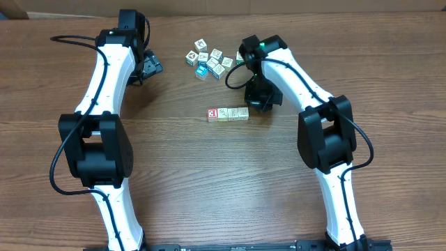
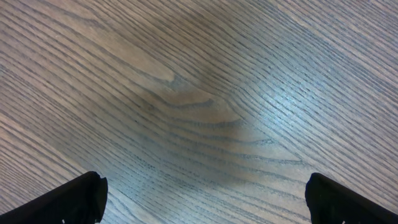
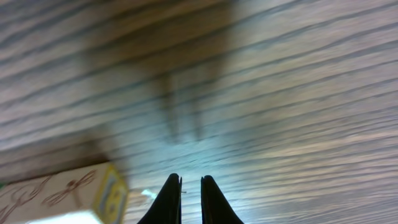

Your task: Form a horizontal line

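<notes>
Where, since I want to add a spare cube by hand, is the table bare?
The table is bare in front of the row of cubes, between the two arms' bases, and between the left arm and the row. Crowded: the cube bunch and the shut right pincer by the row's right end.

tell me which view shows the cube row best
Overhead: the whole row lies in clear sight. Left wrist shows only table; right wrist shows one blurred cube, which may not belong to it.
</notes>
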{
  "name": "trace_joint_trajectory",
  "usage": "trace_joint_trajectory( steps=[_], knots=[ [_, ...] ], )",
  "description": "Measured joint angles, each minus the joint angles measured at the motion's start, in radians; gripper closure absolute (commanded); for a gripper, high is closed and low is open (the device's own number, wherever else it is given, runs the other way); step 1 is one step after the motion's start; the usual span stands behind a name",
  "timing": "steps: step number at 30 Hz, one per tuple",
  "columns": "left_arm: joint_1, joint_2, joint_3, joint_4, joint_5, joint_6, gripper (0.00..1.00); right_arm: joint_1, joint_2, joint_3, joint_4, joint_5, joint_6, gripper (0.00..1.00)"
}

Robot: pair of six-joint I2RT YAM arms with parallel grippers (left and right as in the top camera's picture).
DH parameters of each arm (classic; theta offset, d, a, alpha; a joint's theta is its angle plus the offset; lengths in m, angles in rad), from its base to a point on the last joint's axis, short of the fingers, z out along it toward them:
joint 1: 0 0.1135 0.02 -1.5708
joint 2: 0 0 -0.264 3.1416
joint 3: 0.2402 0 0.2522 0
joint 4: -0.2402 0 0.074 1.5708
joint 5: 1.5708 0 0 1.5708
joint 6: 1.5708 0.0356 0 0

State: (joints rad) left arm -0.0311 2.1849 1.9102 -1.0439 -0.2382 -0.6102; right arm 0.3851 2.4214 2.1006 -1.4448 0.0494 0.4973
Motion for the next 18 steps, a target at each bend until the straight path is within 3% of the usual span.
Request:
trace_joint_trajectory(
  steps=[1,2,4,5,6,12,18],
  knots=[
    [0.000,0.000,0.000,0.000,0.000,0.000,0.00,-0.011,0.000,0.000,0.000,0.003,0.000,0.87],
    [0.000,0.000,0.000,0.000,0.000,0.000,0.00,-0.027,0.000,0.000,0.000,0.005,-0.002,0.64],
    [0.000,0.000,0.000,0.000,0.000,0.000,0.00,-0.053,0.000,0.000,-0.002,0.009,0.003,0.28],
    [0.000,0.000,0.000,0.000,0.000,0.000,0.00,-0.068,0.000,0.000,-0.001,0.012,0.001,0.04],
    [0.000,0.000,0.000,0.000,0.000,0.000,0.00,-0.084,0.000,0.000,-0.002,0.016,0.000,0.00],
    [0.000,0.000,0.000,0.000,0.000,0.000,0.00,-0.167,0.000,0.000,0.064,0.057,-0.001,0.00],
    [0.000,0.000,0.000,0.000,0.000,0.000,0.00,-0.209,0.000,-0.001,0.234,0.088,0.000,0.00]
  ],
)
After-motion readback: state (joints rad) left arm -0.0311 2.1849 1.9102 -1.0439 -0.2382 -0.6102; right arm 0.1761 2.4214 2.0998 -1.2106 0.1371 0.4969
